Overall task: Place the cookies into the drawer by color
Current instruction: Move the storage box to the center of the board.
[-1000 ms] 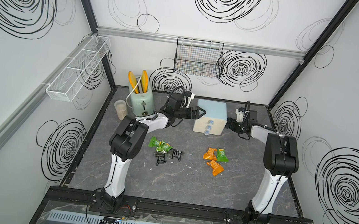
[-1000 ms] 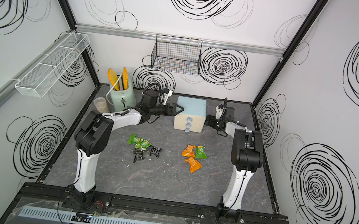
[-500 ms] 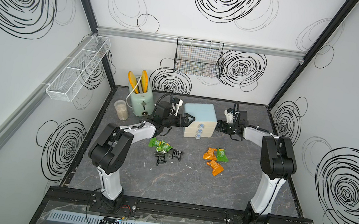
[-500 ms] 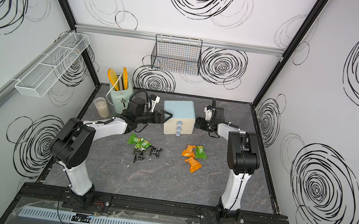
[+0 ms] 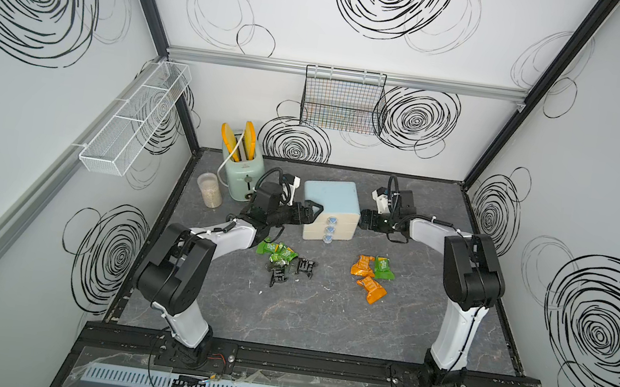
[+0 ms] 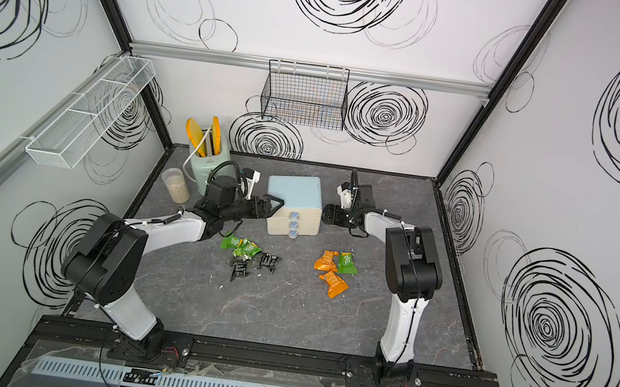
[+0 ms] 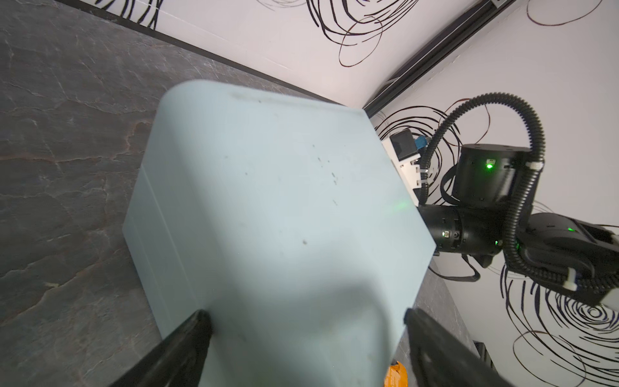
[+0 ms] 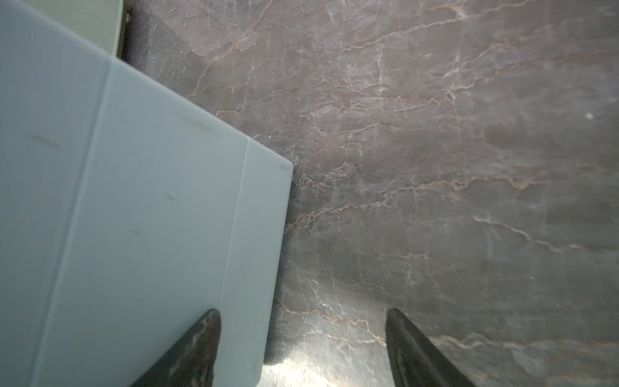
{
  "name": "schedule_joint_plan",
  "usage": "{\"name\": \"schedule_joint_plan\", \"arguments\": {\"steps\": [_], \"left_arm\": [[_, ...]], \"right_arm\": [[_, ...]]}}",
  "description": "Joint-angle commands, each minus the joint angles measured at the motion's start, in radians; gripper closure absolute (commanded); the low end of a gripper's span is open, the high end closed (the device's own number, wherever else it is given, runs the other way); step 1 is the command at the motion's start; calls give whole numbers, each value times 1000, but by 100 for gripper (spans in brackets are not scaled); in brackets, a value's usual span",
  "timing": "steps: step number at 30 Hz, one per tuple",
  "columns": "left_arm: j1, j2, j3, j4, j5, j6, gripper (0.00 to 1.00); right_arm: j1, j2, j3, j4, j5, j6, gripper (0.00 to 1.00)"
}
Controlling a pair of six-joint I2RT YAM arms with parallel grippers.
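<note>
Drawer (image 5: 331,199), shut, on surface (image 5: 323,320): left gripper (image 5: 313,215) at its 9 o'clock, right gripper (image 5: 362,219) at 3 o'clock, both wide open, straddling its edges, nothing clamped.

The drawer (image 6: 293,196) sits on the grey bench (image 6: 283,314), the left pincer (image 6: 273,204) against one side and the right pincer (image 6: 324,214) seemingly touching the other. Green, black and orange cookies (image 6: 334,284) lie loose in front of it.
</note>
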Motion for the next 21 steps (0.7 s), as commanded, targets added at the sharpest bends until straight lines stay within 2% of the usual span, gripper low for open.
{"name": "schedule_joint_plan", "arguments": {"steps": [1,7,14,21], "left_arm": [[-10,-61,-21,24,35,-14,5],[27,-211,-29,-131,-80,67,3],[93,-463,-109,-340,-214,135,3],[151,-680,-144,-583,-320,184,3]], "right_arm": [[31,-21,27,6,-6,-7,19],[23,-217,-150,97,160,4,17],[52,-456,-358,134,247,11,18],[219,-659,-530,211,332,86,19]]}}
